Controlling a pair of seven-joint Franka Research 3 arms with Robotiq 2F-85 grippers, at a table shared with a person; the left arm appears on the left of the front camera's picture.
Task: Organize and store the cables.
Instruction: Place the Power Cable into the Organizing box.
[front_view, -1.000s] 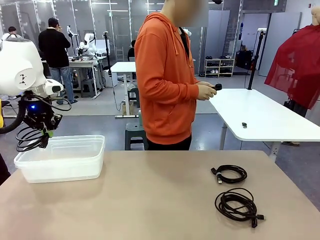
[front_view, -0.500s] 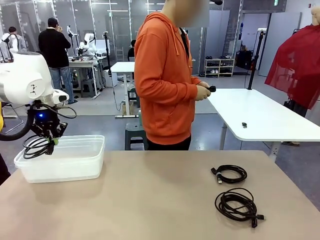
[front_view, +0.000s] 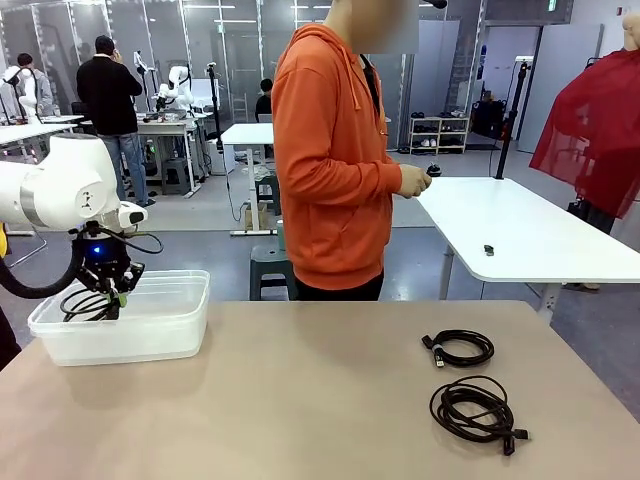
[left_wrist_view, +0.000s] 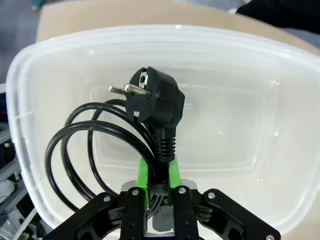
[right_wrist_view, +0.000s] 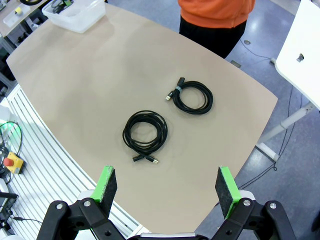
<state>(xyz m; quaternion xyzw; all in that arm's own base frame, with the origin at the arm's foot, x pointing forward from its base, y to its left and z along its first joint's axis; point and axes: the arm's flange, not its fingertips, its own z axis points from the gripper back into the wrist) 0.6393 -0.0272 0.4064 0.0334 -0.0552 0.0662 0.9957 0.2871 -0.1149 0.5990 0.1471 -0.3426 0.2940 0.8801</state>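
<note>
Lowered over the last second, the left gripper (front_view: 110, 296) is now seen from the front inside the left half of the tub (front_view: 150, 340), clamped on the held cable (front_view: 84, 303), whose loops hang below the tub's rim. A smaller coil (front_view: 460, 348) and a larger coil (front_view: 478, 408) are laid on the table (front_view: 300, 400), well to the right of the tub. From the left wrist, the pads are seen pinched on the cord just under its plug (left_wrist_view: 155, 100), above the tub's floor (left_wrist_view: 225, 125). From the right wrist, the right gripper (right_wrist_view: 167, 184) is held wide apart with nothing between its jaws; the smaller coil (right_wrist_view: 194, 97) and larger coil (right_wrist_view: 146, 135) are seen well apart from the tub (right_wrist_view: 75, 15).
</note>
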